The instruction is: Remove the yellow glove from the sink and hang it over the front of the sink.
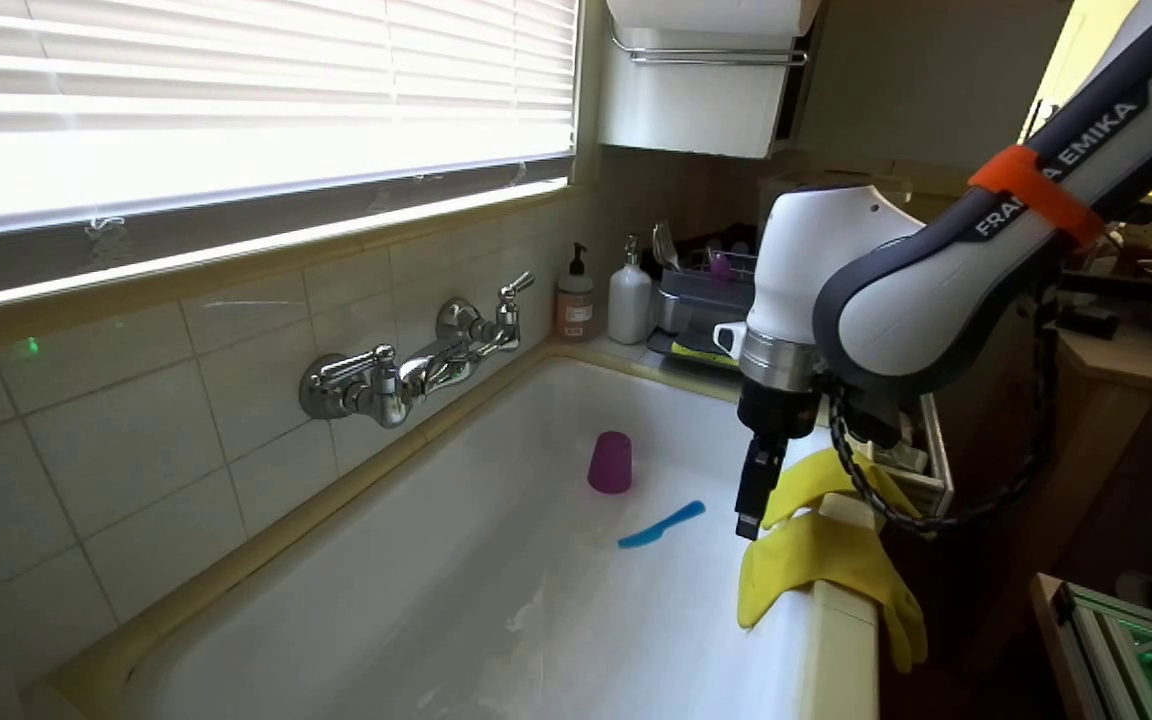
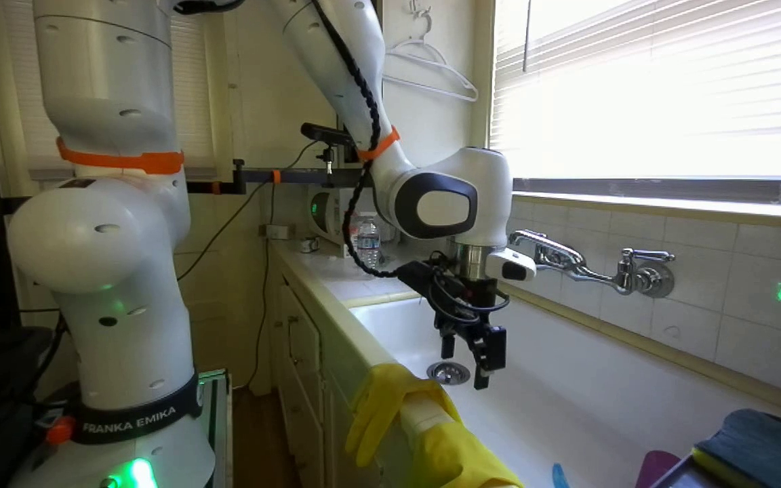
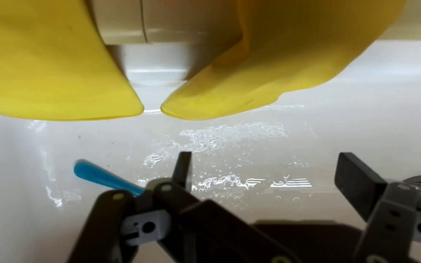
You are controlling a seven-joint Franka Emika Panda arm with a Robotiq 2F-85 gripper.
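Observation:
Two yellow gloves hang over the front rim (image 1: 841,670) of the white sink (image 1: 406,610), fingers outside and cuffs inside. One glove (image 1: 816,560) lies nearer the drain end; it also shows in an exterior view (image 2: 387,400) and in the wrist view (image 3: 287,54). The second glove (image 1: 821,480) hangs beside it, and shows in an exterior view (image 2: 458,457) and in the wrist view (image 3: 46,62). My gripper (image 2: 464,367) points down over the basin, just inside the front rim, apart from both gloves. In the wrist view its fingers (image 3: 263,170) are wide apart with nothing between them.
A blue knife-shaped object (image 1: 662,524) and a purple cup (image 1: 611,462) lie in the basin. Chrome taps (image 1: 416,370) project from the back wall. A drain (image 2: 449,372) is at one end. Soap bottles (image 1: 629,300) and a dish rack (image 1: 706,300) stand at the opposite end.

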